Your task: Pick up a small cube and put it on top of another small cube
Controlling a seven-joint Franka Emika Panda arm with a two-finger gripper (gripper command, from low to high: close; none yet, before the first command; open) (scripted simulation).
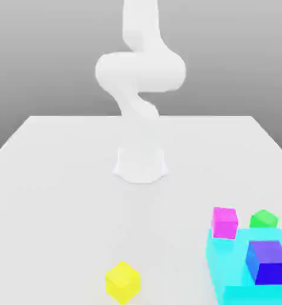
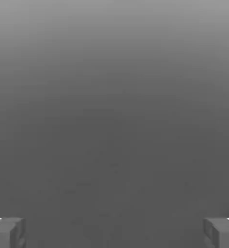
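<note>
Near the front of the white table lies a small yellow cube. At the exterior view's right, a blue cube rests on a large cyan block. A magenta cube stands at the block's far corner and a green cube just behind the block. In the hand view my gripper is open, its grey fingertips far apart with nothing between them, facing plain grey background.
The white arm rises from its round base at the table's middle and leaves the exterior view at the top. The table's far edge runs behind the base.
</note>
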